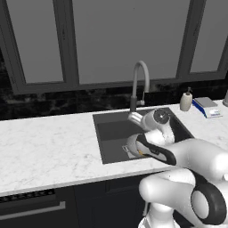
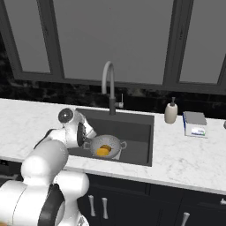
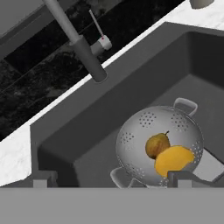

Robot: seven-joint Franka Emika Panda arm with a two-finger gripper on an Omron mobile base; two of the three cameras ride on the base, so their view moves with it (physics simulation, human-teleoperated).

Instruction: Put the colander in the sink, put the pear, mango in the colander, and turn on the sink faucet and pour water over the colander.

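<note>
The colander (image 3: 159, 146) sits in the sink (image 3: 87, 131), pear (image 3: 156, 145) and mango (image 3: 173, 160) touching inside it, and the claw (image 3: 109, 180) hangs spread and empty well up and away from the colander. The faucet (image 3: 76, 41) rises from the surface (image 2: 185, 154) behind the sink, arching over the basin. Beyond the sink's far end stand a soap bottle (image 2: 171, 112) and a blue-edged box (image 2: 194, 123), well apart from the colander.
</note>
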